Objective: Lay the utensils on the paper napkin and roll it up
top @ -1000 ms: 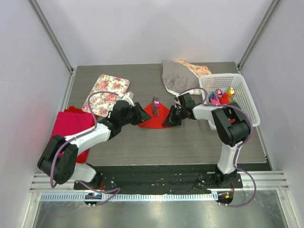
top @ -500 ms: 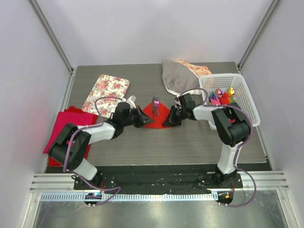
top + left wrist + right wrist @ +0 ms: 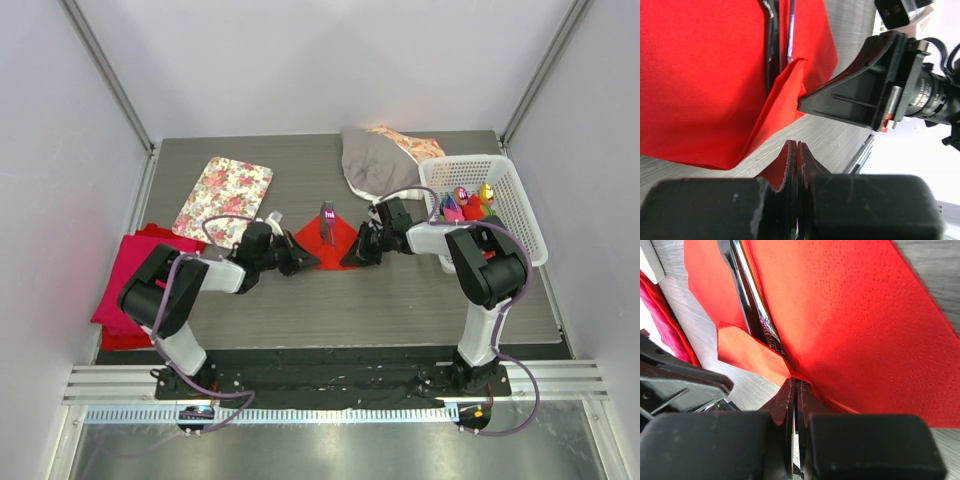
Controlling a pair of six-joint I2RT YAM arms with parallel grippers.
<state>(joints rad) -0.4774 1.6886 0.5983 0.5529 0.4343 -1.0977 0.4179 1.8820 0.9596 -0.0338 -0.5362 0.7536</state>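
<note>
The red paper napkin (image 3: 335, 245) lies at the table's middle, also in the left wrist view (image 3: 705, 75) and the right wrist view (image 3: 855, 315). Metal utensils (image 3: 327, 215) lie on it, their handles partly under a folded flap (image 3: 785, 85); they show too in the right wrist view (image 3: 747, 290). My left gripper (image 3: 303, 264) is shut and empty, its tips (image 3: 796, 146) over bare table just off the napkin's edge. My right gripper (image 3: 352, 258) is shut, pinching the napkin's fold at its tips (image 3: 795, 382). The two grippers face each other across the napkin.
A thick magenta cloth stack (image 3: 140, 275) lies at the left. A floral cloth (image 3: 225, 195) lies behind it. A grey cloth (image 3: 375, 165) is at the back. A white basket (image 3: 478, 161) with colourful items stands at the right.
The left arm has folded in and lowered, and its gripper has shut just off the napkin. The napkin's near-left edge has shifted. The right arm has hardly moved.
</note>
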